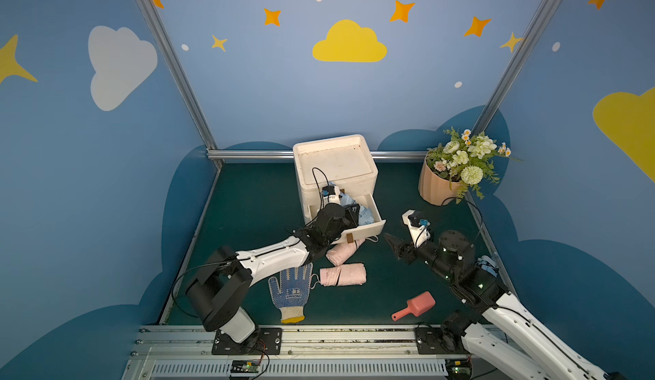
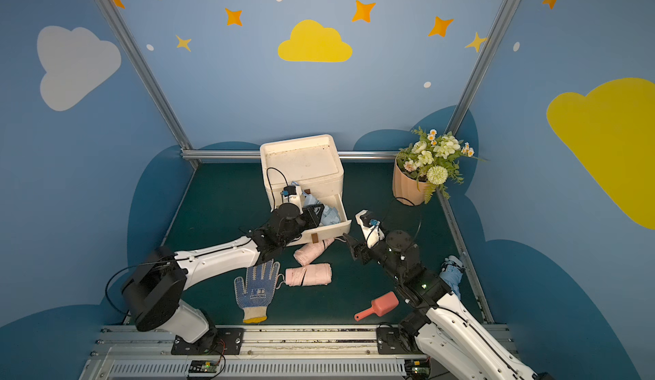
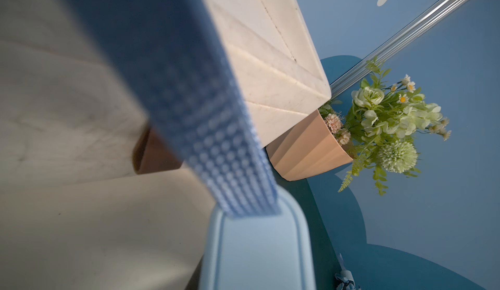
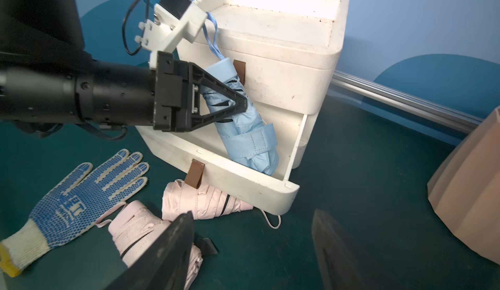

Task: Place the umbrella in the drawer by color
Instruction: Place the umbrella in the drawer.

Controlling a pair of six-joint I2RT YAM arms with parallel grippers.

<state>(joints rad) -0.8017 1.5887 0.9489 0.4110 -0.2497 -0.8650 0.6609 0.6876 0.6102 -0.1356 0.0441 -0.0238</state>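
Observation:
A white cabinet (image 1: 335,158) has its lower drawer (image 1: 368,229) pulled open. A light blue folded umbrella (image 4: 249,137) leans inside the drawer, its handle end up against the cabinet front. My left gripper (image 4: 243,103) reaches into the drawer and is shut on this umbrella; its handle (image 3: 257,250) and strap (image 3: 208,140) fill the left wrist view. Two pink umbrellas (image 1: 345,250) (image 1: 343,274) lie on the mat in front of the drawer. My right gripper (image 4: 251,248) hangs open just right of them, holding nothing. Another blue umbrella (image 2: 452,272) lies behind the right arm.
A blue-dotted work glove (image 1: 290,289) lies by the left arm. A pink scoop (image 1: 414,305) lies near the front rail. A flower pot (image 1: 436,187) stands at the back right. The upper drawer's brown pull tab (image 4: 239,69) touches the umbrella's handle.

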